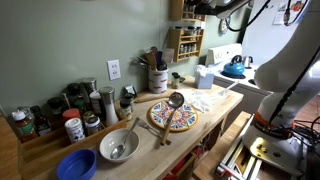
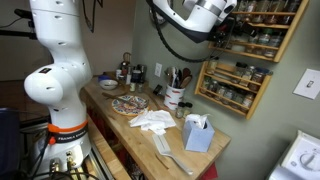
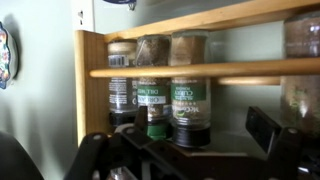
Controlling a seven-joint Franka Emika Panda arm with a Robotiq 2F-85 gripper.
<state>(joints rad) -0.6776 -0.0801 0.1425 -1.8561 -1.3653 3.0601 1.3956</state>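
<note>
My gripper (image 3: 200,122) is raised to the wooden wall spice rack (image 3: 92,80), high above the counter. It is open. Its two dark fingers stand either side of a green-labelled spice jar (image 3: 190,95) with a black cap. The jar sits nearer one finger, and I see no contact. A jar with a green cap (image 3: 152,100) stands beside it. The jars show cap-down in the wrist view, so that picture seems upside down. In both exterior views the gripper (image 1: 205,8) (image 2: 225,25) is at the rack's upper shelf (image 1: 185,35) (image 2: 250,30).
On the wooden counter (image 1: 225,100) are a patterned plate (image 1: 175,120) with a wooden-handled ladle (image 1: 172,108), a white bowl (image 1: 118,146), a blue bowl (image 1: 76,165), several bottles (image 1: 70,120), a utensil holder (image 1: 157,78), a white cloth (image 2: 152,120) and a tissue box (image 2: 197,133). A blue kettle (image 1: 236,66) sits on the stove.
</note>
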